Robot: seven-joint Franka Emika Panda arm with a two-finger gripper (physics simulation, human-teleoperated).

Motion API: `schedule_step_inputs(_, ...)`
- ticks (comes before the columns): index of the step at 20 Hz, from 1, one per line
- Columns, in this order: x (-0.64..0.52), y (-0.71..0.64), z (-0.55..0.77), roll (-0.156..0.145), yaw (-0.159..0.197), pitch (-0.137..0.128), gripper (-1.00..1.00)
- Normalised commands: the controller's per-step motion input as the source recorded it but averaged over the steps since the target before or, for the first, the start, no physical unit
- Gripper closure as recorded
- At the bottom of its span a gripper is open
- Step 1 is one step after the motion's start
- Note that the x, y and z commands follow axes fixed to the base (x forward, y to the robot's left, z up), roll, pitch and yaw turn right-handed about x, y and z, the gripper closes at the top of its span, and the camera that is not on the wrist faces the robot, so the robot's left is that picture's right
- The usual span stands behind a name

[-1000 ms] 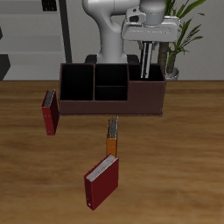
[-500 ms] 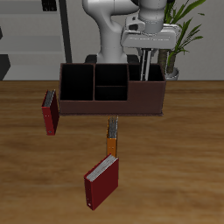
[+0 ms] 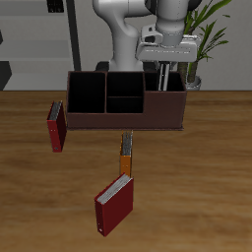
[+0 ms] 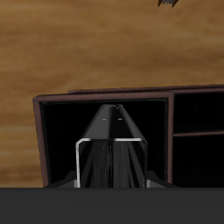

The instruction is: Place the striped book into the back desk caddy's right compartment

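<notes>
Wooden table (image 3: 197, 187) is seen; above the back desk caddy (image 3: 126, 116), the gripper (image 3: 163, 65) is pointed down, clamped on the thin striped book (image 3: 162, 77), held upright inside the right compartment (image 3: 165, 98).

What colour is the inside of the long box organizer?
Black inside the long maroon-brown box organizer, best seen in the exterior view.

Four books (image 3: 57, 126); one caddy (image 3: 126, 120)

My front camera looks down across the table (image 3: 197, 177); my wrist camera looks closely into the caddy (image 3: 126, 106), which both show.
</notes>
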Motion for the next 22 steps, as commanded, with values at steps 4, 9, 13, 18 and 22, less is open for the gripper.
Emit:
schedule_step_inputs(4,-0.01,0.07,-0.12,0.009,0.011,0.015,1.00)
schedule_step_inputs(9,0.05,0.02,-0.21,0.004,0.009,0.024,1.00)
schedule_step_inputs(13,0.07,0.02,-0.26,0.006,0.004,0.037,1.00)
schedule_step_inputs(18,0.04,0.04,-0.21,0.023,0.006,0.036,1.00)
schedule_step_inputs(22,0.11,0.00,-0.21,-0.018,0.045,0.023,1.00)
